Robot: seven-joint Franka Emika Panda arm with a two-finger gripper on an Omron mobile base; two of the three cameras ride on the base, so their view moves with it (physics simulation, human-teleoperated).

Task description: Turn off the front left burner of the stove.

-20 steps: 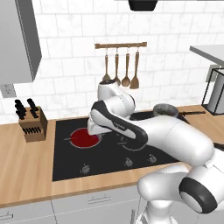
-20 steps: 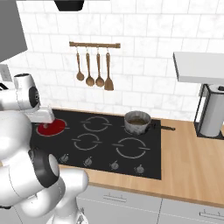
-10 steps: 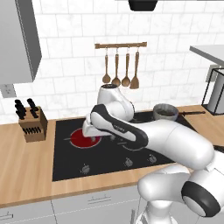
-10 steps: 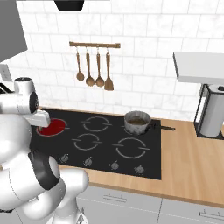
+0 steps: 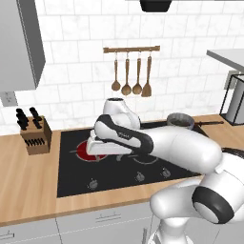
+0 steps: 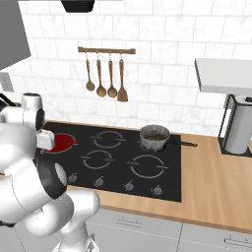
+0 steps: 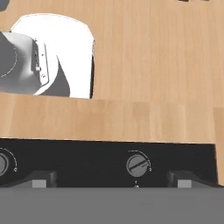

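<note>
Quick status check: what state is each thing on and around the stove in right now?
Front left burner: lit, solid red.
Other burners: dark, unlit.
Knob: pointer slanted, untouched, below the fingertips.
Gripper: jaws open, holding nothing.
Pot: upright on a rear burner, no lid.
Utensils: hanging on the wall rail.

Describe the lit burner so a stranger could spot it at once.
Find the black stove set in the wooden counter. At its left end is the front left burner, partly behind the arm. It alone glows solid red; the others are dark with grey rings.
</note>
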